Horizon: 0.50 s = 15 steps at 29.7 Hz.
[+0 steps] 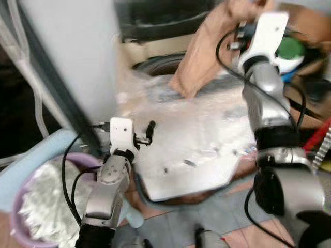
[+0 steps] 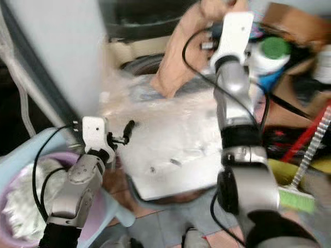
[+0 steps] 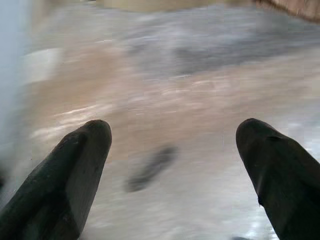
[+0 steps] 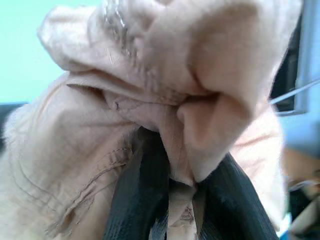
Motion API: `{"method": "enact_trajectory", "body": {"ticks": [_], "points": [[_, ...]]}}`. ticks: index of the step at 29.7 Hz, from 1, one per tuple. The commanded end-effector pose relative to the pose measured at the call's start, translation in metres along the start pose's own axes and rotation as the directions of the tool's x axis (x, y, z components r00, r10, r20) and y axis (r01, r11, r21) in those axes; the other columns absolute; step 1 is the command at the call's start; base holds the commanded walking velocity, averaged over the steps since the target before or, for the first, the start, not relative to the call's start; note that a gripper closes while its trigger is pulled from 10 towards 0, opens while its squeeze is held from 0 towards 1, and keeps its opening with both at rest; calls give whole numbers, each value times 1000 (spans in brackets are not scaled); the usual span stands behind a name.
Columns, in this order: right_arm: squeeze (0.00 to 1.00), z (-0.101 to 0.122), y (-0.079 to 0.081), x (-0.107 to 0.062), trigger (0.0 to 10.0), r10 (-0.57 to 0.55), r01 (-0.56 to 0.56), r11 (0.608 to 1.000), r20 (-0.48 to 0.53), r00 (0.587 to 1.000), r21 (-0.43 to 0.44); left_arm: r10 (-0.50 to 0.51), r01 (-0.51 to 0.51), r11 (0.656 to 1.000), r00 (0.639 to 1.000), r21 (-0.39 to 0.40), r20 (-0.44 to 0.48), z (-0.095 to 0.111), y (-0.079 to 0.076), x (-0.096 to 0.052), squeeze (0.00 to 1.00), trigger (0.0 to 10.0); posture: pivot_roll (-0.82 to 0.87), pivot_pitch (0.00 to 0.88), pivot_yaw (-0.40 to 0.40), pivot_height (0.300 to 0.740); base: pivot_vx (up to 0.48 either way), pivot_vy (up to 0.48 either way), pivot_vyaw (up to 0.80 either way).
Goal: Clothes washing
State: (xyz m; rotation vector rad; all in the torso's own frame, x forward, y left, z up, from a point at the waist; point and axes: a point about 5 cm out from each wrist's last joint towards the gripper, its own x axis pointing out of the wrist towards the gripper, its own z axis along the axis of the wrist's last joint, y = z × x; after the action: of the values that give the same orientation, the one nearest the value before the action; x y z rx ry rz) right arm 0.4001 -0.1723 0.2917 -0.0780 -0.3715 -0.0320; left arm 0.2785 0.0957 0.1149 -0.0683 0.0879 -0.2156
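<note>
My right gripper (image 4: 175, 202) is shut on a tan garment (image 1: 200, 54), held high at the back, above and just right of the washing machine's dark round opening (image 1: 155, 66). The cloth bunches over its black fingers (image 4: 137, 200) and hangs down toward the machine. My left gripper (image 1: 146, 135) is open and holds nothing. It hovers over the near left part of the machine's shiny, plastic-covered top (image 1: 201, 139); its fingertips (image 3: 82, 150) stand wide apart over that surface. A purple basket (image 1: 15, 227) with white laundry (image 1: 46, 199) sits at the lower left.
A tall white panel (image 1: 67, 51) rises at the left with a dark edge. A pale blue object (image 1: 31, 163) is beside the basket. A green-capped bottle (image 1: 289, 49), boxes and cables crowd the right; a green broom (image 2: 297, 199) leans there. The views are blurred.
</note>
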Motion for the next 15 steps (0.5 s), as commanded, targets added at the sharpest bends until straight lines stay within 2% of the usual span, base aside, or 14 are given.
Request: {"method": "enact_trajectory", "body": {"ticks": [1,5,9,13,15], "points": [[0,-13,18,-2,10000,86,-85,996,-53,995,25,20,-20,1000,1000,1,0,1,1,-1,0,10000,-37,0,92,740,0,0,0],[0,-37,29,-14,10000,159,-155,987,-122,980,43,33,-33,999,999,-5,-6,0,2,-3,0,10000,-35,0,87,740,0,0,0],[0,-49,34,-24,10000,198,-193,980,-135,971,46,39,-39,999,999,-5,-9,-1,3,-4,0,10000,-38,0,89,740,0,0,0],[0,-49,37,-37,10000,279,-278,960,-69,958,31,49,-49,999,999,-1,-5,-1,5,-4,0,10000,-50,0,89,740,0,0,0],[0,-47,39,-39,10000,304,-303,953,-52,951,24,55,-55,998,998,3,-3,-1,6,-4,0,10000,-50,0,89,740,0,0,794]]}}
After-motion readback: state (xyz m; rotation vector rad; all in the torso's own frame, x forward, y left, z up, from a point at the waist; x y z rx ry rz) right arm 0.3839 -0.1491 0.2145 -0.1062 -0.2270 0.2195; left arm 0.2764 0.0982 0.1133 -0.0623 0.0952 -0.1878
